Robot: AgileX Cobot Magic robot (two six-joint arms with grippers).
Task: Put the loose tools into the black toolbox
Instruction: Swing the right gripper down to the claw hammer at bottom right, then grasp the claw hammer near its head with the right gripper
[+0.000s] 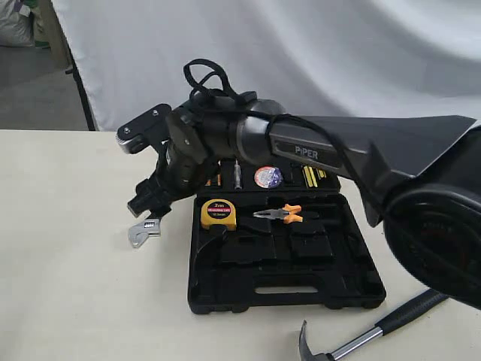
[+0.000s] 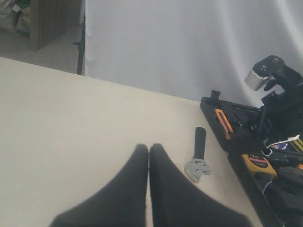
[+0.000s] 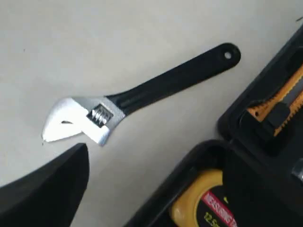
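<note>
The right hand (image 1: 148,204) hangs released just above the adjustable wrench (image 1: 143,232), fingers apart and holding nothing. In the right wrist view both dark fingers show, one near the wrench's silver head and one over the toolbox. The wrench lies flat on the table (image 1: 68,263), outside the black toolbox (image 1: 353,289) and just beside its left edge, with its black handle pointing towards the far side.

The toolbox lies open with both halves flat. A small tape roll (image 1: 268,177) with a bluish label sits in the far half, where an orange-and-black utility knife (image 3: 279,104) also rests in its recess. A yellow tape measure (image 1: 218,215) and orange-handled pliers (image 1: 279,214) sit in the near half.

The claw hammer (image 1: 376,331) lies on the table off the toolbox's near right corner, apart from the case, its steel shaft angled and its black handle running under the arm's base.

The left hand (image 2: 149,147) is clenched, fingertips pressed together on nothing, over bare table with the wrench off to one side.
</note>
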